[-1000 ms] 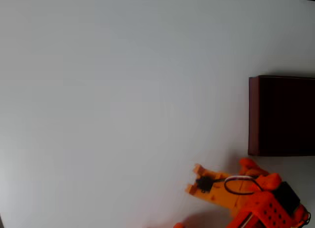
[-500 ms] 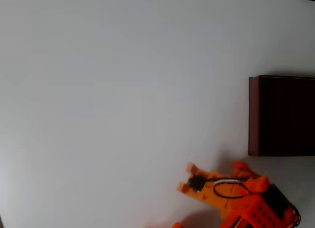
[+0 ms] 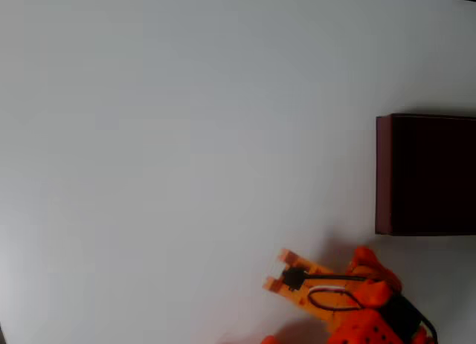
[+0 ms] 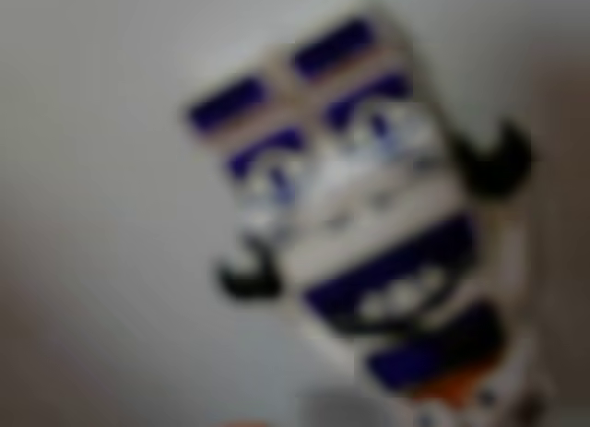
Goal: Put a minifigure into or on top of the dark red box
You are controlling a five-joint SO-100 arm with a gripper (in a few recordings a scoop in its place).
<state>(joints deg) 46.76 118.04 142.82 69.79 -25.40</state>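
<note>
From above, the white table (image 3: 186, 136) stretches bare across most of the picture. At the right edge sits the dark red box (image 3: 425, 174), its thin red wall facing left and its inside nearly black; it runs off the frame on the right. Below it, in the lower right corner, the orange arm (image 3: 364, 314) leans in over the table. Its gripper (image 3: 275, 270) points almost straight down, well apart from the box's lower left corner and lower in the picture than it. Two pale orange prongs show on its camera mount with a small dark piece between them, but from up here I cannot tell how wide the jaws stand or whether anything is between them.

The wrist view is badly out of focus. The minifigure (image 4: 369, 233) sits very close to the lens, tilted, whitish-grey with deep blue bars and two curled black hands at its sides. The pale table lies behind it. A smudge of orange shows at the bottom edge beneath the figure. Whether the jaws are pinching the figure or it simply lies on the table under the camera, I cannot tell.
</note>
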